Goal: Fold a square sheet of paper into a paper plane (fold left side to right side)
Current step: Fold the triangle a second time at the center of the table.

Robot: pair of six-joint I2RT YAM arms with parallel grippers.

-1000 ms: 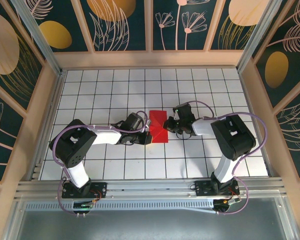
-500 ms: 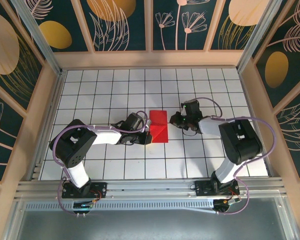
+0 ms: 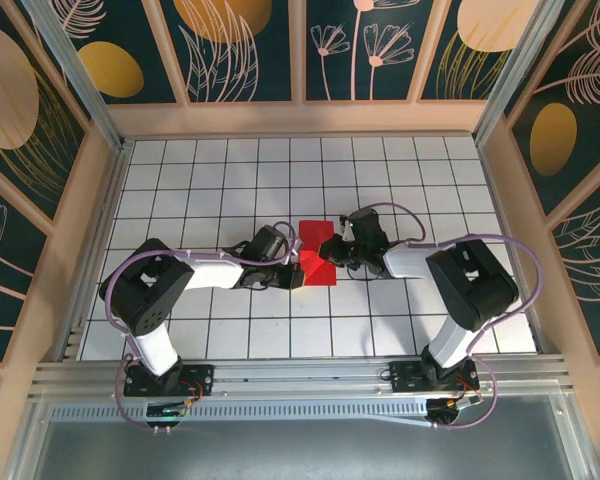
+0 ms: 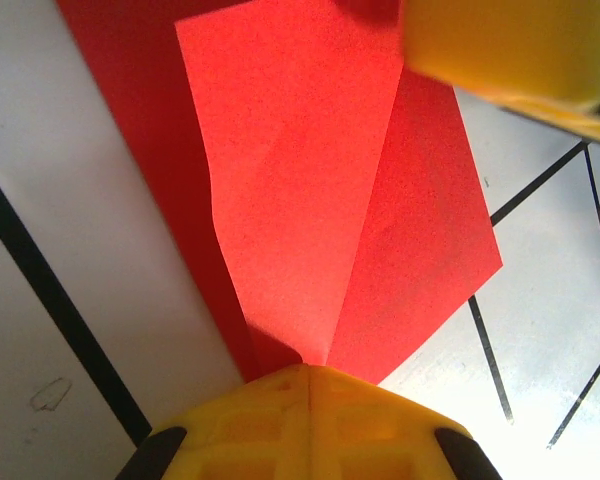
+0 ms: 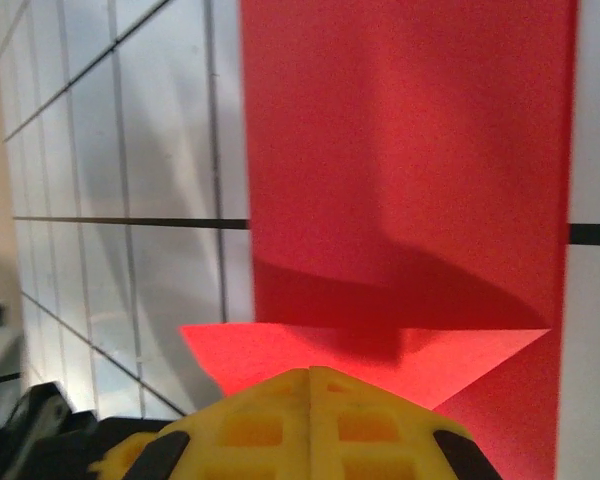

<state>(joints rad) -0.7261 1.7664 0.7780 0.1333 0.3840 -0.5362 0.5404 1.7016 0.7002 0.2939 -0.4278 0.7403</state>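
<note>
Fingers of my left gripper (image 4: pixel 310 388) are clenched tight, and their tips sit at the near point of the square sheet of paper (image 4: pixel 300 180), where two creased red panels converge. I cannot tell whether the paper is nipped between the pads or only pinned under them. My right gripper (image 5: pixel 310 385) is clenched as well. It comes in from the opposite side with its tips low over a folded triangular flap, and its yellow finger shows at the far corner of my left wrist view. My reading is that the left gripper serves as an anchor, so the thin sheet cannot skate across the smooth surface. The right gripper seems to bear on the flap to set or carry the fold, since one panel stands a little proud of the layer beneath and throws a shadow on it. From above, the paper is a small creased red shape at the middle of the table (image 3: pixel 210 170), caught between my two grippers, with both arms stretched inward to meet it. The table is white, ruled into a grid of dark lines, and slightly glossy. A pale wooden frame (image 3: pixel 300 118) borders it, dark floral wall panels (image 3: pixel 240 40) rise behind, and a metal rail (image 3: pixel 300 375) runs along the near edge by my bases.
</note>
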